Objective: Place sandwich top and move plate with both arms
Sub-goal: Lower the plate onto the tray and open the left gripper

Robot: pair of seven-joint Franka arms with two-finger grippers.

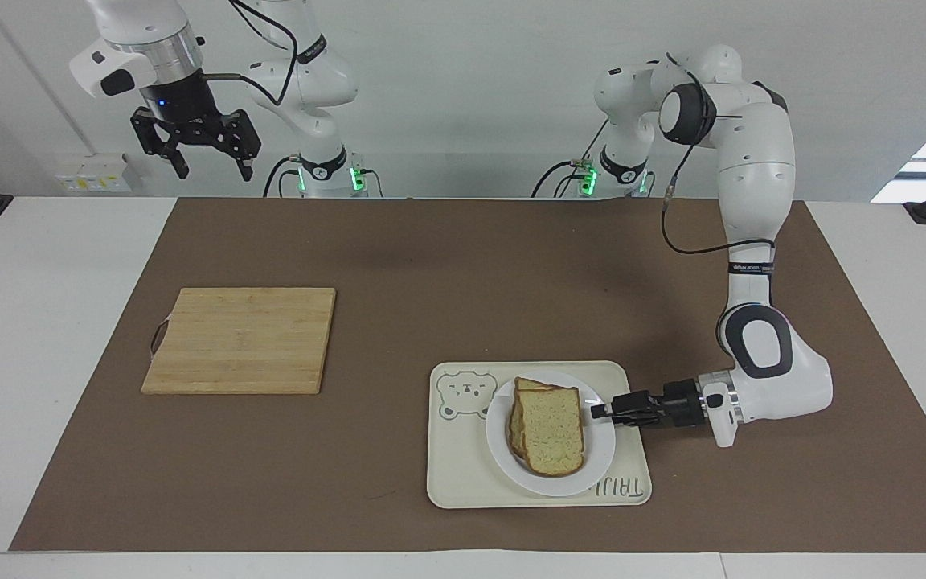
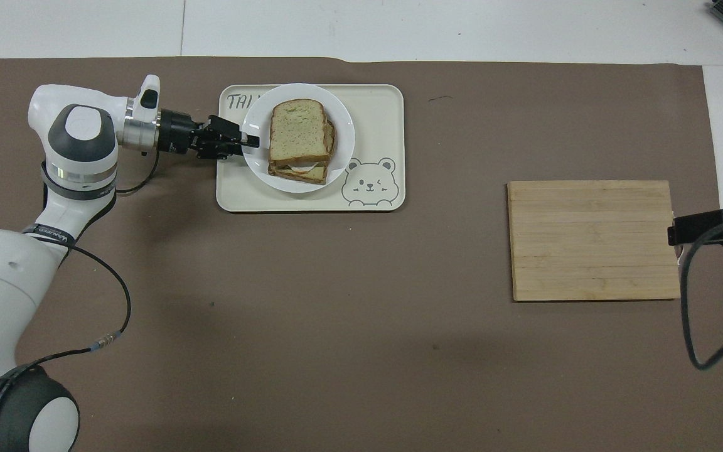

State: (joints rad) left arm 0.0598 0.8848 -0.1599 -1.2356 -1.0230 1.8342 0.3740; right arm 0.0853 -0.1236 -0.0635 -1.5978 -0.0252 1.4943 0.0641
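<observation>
The sandwich top (image 1: 550, 428) lies on the stacked sandwich on the white plate (image 1: 601, 450), which sits on the cream tray (image 1: 463, 478). The stack also shows in the overhead view (image 2: 297, 129), on the plate (image 2: 344, 150). My left gripper (image 1: 596, 412) lies level and is opening to let go of the plate's rim at the side toward the left arm's end of the table; it also shows in the overhead view (image 2: 251, 140). My right gripper (image 1: 215, 170) is open and empty, waiting high over the table edge by its base.
A bamboo cutting board (image 1: 242, 339) lies toward the right arm's end of the table, also in the overhead view (image 2: 594, 240). The tray with the bear drawing (image 2: 377, 107) lies on the brown mat. Bare mat lies between tray and board.
</observation>
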